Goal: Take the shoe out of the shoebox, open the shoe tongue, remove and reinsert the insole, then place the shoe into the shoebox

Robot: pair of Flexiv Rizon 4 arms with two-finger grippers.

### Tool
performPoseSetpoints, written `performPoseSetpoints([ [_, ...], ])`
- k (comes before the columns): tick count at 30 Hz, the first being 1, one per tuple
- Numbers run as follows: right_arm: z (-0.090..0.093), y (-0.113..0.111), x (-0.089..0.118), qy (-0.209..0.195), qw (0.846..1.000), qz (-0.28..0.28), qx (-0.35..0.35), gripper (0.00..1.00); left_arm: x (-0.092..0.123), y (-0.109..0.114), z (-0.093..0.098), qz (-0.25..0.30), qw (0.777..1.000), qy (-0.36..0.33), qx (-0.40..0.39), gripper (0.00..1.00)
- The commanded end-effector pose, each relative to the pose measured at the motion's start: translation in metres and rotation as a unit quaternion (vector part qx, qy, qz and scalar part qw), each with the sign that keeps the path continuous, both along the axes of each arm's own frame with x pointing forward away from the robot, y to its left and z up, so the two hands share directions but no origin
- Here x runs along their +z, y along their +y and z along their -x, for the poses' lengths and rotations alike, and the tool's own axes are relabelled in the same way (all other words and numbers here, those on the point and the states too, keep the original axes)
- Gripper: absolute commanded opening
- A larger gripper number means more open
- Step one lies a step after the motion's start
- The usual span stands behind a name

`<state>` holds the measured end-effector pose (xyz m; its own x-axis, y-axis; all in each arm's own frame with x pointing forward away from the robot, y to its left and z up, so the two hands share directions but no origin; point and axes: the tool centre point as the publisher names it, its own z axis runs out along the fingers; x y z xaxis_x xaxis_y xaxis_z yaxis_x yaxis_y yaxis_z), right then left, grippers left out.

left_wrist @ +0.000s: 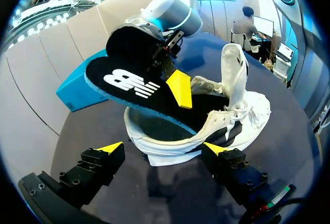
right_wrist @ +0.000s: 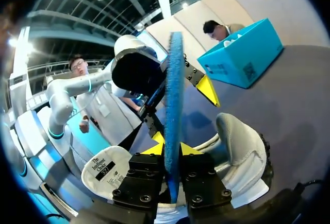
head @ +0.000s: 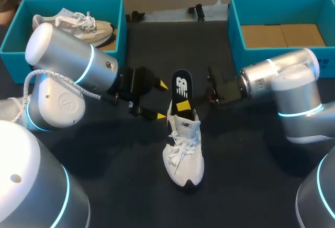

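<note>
A white sneaker (head: pixel 183 152) stands on the dark table, toe toward the front edge, its tongue (left_wrist: pixel 234 74) pulled up. A black insole (head: pixel 181 87) with a white logo and blue underside rises from the shoe's opening, its lower end inside the shoe. My right gripper (head: pixel 183 104) is shut on the insole; in the right wrist view the blue insole (right_wrist: pixel 174 100) stands edge-on between the right gripper's (right_wrist: pixel 172 149) yellow tips. My left gripper (head: pixel 161 100) stays open just left of the insole, and in its own view the left gripper (left_wrist: pixel 162 148) faces the shoe's (left_wrist: pixel 206 131) heel without touching it.
A blue shoebox (head: pixel 121 26) at the back left holds another light sneaker (head: pixel 78 24). A second blue box (head: pixel 234 26) at the back right shows only a cardboard floor. Bare dark table lies around the shoe.
</note>
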<state>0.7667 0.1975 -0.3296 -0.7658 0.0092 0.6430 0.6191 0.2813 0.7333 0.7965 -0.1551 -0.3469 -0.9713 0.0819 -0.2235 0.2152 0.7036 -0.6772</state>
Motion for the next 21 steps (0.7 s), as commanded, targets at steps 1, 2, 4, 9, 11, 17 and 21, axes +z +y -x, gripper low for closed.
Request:
performPoseSetpoints([
  [1,-0.001,0.0,-0.007,0.01,1.0,0.0,0.007,0.0,0.0,-0.001,0.001,-0.001,1.0,-0.001,0.001,1.0],
  [2,-0.001,0.0,-0.009,0.012,1.0,0.0,0.007,0.0,0.0,-0.001,0.001,-0.001,1.0,-0.001,0.001,1.0],
  [4,0.003,0.0,-0.013,0.026,1.0,0.004,0.009,0.0,0.0,-0.001,0.001,-0.001,1.0,-0.001,0.001,1.0],
  [9,0.017,0.002,-0.02,0.051,0.999,0.009,0.008,0.0,0.0,-0.001,0.001,-0.001,1.0,-0.001,0.001,1.0],
  [11,0.022,0.003,-0.022,0.058,0.998,0.008,0.007,0.0,0.0,-0.001,0.001,-0.001,1.0,-0.001,0.001,1.0],
  [17,0.03,0.004,-0.025,0.07,0.998,0.007,0.003,0.0,0.0,-0.001,0.001,-0.001,1.0,-0.001,0.001,1.0],
  [21,0.027,0.004,-0.017,0.061,0.998,0.012,0.002,0.2,0.0,-0.001,0.001,-0.001,1.0,-0.001,0.001,1.0],
])
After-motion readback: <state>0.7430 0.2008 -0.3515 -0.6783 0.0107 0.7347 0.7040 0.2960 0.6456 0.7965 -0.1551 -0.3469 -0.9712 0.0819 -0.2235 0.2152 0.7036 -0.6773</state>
